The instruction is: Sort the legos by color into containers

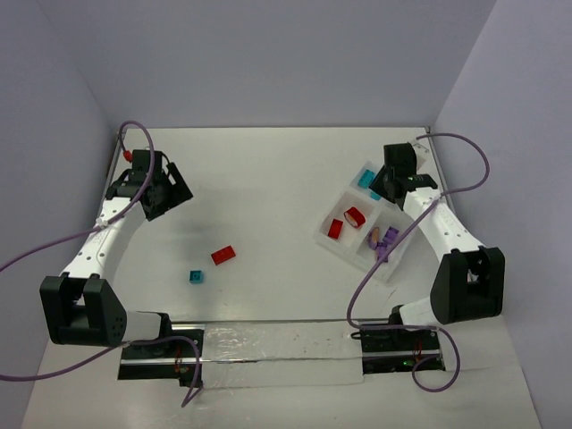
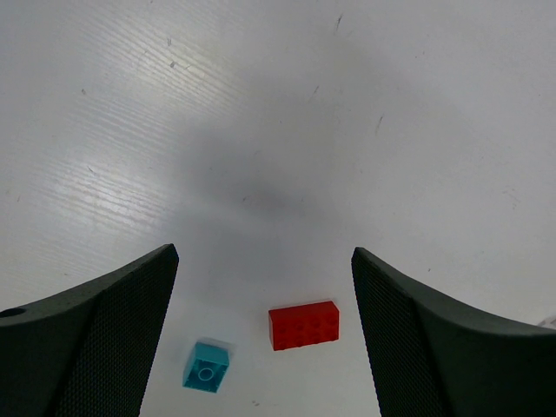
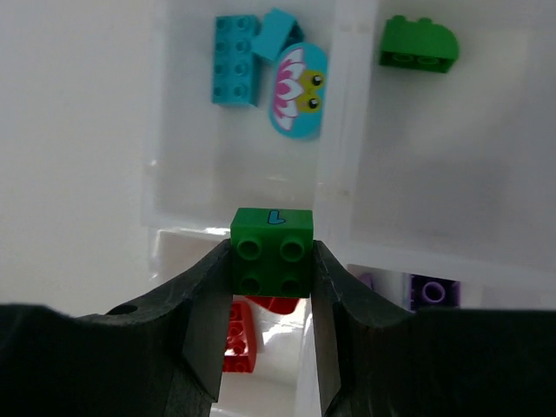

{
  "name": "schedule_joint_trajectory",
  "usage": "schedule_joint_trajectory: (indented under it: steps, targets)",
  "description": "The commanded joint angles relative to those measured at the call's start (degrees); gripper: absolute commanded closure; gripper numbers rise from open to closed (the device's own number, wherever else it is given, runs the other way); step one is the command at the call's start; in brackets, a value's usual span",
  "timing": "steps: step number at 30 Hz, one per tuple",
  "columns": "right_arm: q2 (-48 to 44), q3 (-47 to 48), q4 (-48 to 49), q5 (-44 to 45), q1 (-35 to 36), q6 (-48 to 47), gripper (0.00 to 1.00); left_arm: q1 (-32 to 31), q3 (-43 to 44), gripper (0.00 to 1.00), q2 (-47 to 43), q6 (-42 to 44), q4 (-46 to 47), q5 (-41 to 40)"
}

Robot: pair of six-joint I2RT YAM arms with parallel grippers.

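My right gripper (image 3: 272, 265) is shut on a green brick (image 3: 272, 250) and holds it above the white tray (image 3: 339, 130), over the divider between compartments. In the right wrist view, teal bricks (image 3: 234, 59) lie in the far left compartment, a green brick (image 3: 419, 43) in the far right one, red bricks (image 3: 239, 334) near left and a purple brick (image 3: 432, 291) near right. My left gripper (image 2: 263, 256) is open and empty, above the table. A red brick (image 2: 303, 325) and a teal brick (image 2: 207, 366) lie loose on the table below it.
In the top view the tray (image 1: 323, 237) sits at the right, with my right gripper (image 1: 391, 183) over its far end. My left gripper (image 1: 156, 192) hovers at the far left. The loose red brick (image 1: 223, 255) and teal brick (image 1: 196, 276) lie left of centre.
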Motion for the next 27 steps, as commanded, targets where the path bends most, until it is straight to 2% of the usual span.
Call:
schedule_joint_trajectory:
  steps: [1,8,12,14,16,18,20,21,27]
  targets:
    - [-0.05,-0.71,2.99,2.37,-4.67,1.94,0.87,0.24,2.68,0.12,0.20,1.28,1.16,0.74]
    - [1.55,-2.26,5.47,3.91,-10.02,1.67,0.86,0.25,2.81,0.12,-0.16,1.37,0.94,0.47]
    - [3.64,-2.20,6.48,4.09,-11.98,1.41,0.80,0.20,2.92,0.12,0.00,1.20,1.00,0.83]
    - [4.88,-2.32,7.30,4.03,-12.64,1.52,0.73,0.20,3.03,0.12,0.09,1.17,0.89,0.95]
    - [5.59,-2.07,7.80,4.21,-12.92,1.44,0.61,0.20,3.16,0.12,0.14,1.14,0.76,0.94]
    - [6.51,-1.13,7.74,3.96,-12.99,1.09,0.41,0.20,3.25,0.12,-0.03,1.38,0.57,0.68]
    - [6.85,-0.38,7.68,3.88,-12.99,0.84,0.27,0.29,3.34,0.11,-0.17,1.57,0.32,0.43]
    - [6.86,-0.14,7.65,3.88,-12.99,0.69,0.25,0.24,3.38,0.11,-0.20,1.68,0.27,0.38]
    - [4.30,0.59,7.56,2.95,-12.50,-1.07,0.25,0.29,3.68,0.11,-0.45,1.39,0.15,0.33]
